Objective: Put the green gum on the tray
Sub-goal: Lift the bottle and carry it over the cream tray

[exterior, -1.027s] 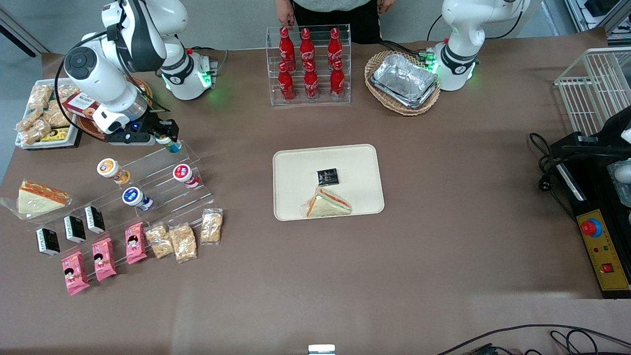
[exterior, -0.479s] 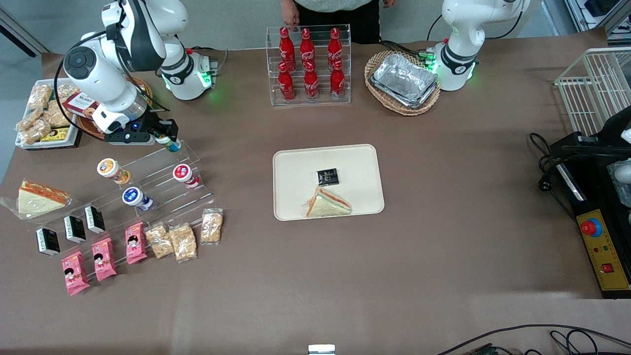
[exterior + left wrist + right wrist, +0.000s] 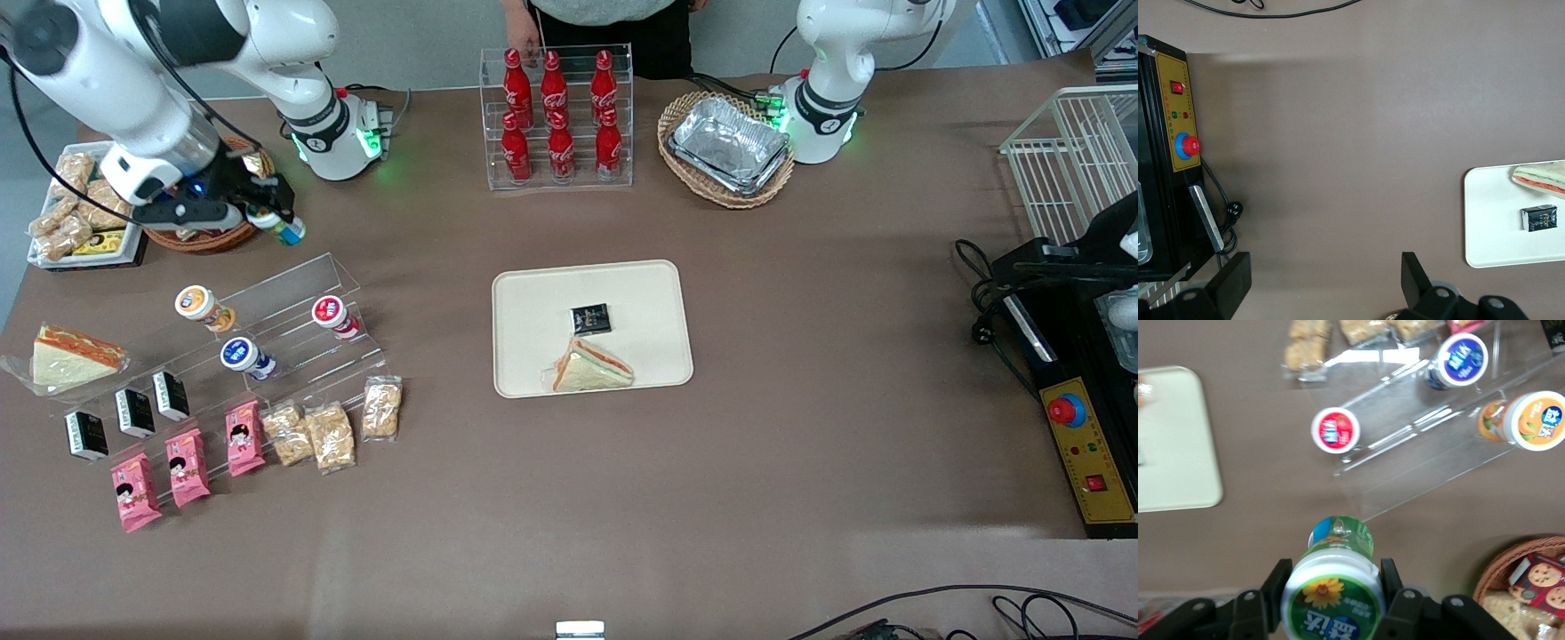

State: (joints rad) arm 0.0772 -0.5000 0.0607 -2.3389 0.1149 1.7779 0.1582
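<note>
Gripper (image 3: 271, 213) clamps green gum (image 3: 289, 230) above stand's edge (image 3: 267, 277)

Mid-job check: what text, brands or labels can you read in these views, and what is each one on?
"益达": on the green gum lid, gripped in the end effector above the table, farther from the front camera than the clear rack.
"Coca-Cola": white script on the cola bottles, just legible.
Red lid, blue lid, orange lid: print too blurred to read.
Cookie box, black pack: too small to read.
</note>
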